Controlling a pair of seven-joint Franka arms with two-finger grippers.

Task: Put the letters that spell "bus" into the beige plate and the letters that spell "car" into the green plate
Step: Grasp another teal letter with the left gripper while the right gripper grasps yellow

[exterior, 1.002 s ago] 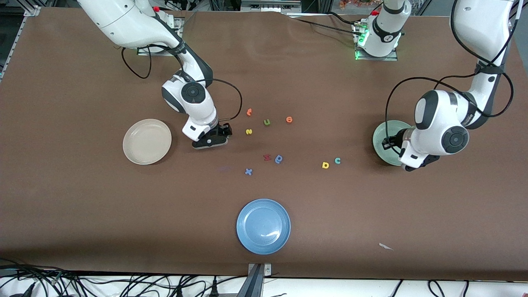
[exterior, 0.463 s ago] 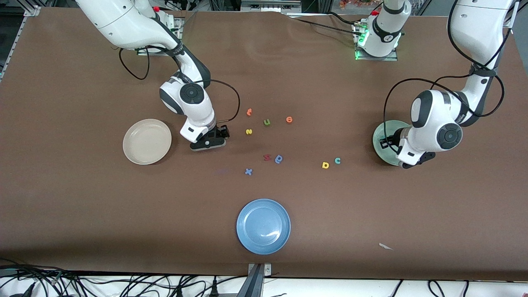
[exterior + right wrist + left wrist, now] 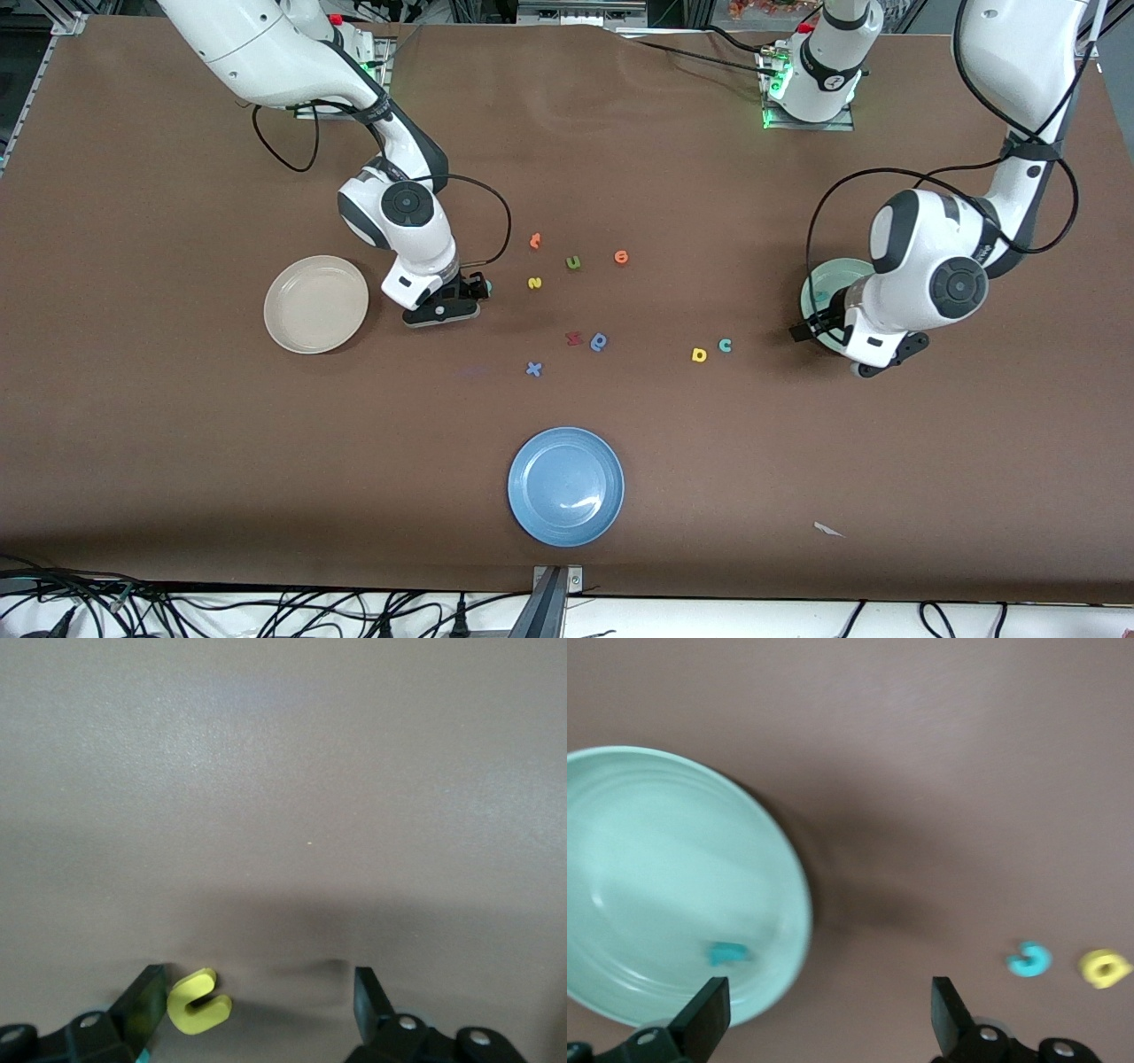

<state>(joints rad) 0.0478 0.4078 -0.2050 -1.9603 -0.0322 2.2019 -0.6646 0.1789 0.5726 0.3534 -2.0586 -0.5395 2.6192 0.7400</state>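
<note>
Two glossy white arms [image 3: 930, 266] with dark grey round joint caps, looping black cables, black grippers [image 3: 440, 306].

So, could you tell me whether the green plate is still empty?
Not empty: the left wrist view shows one small teal letter lying inside the green plate, near its rim. Its shape is too blurred to read.
</note>
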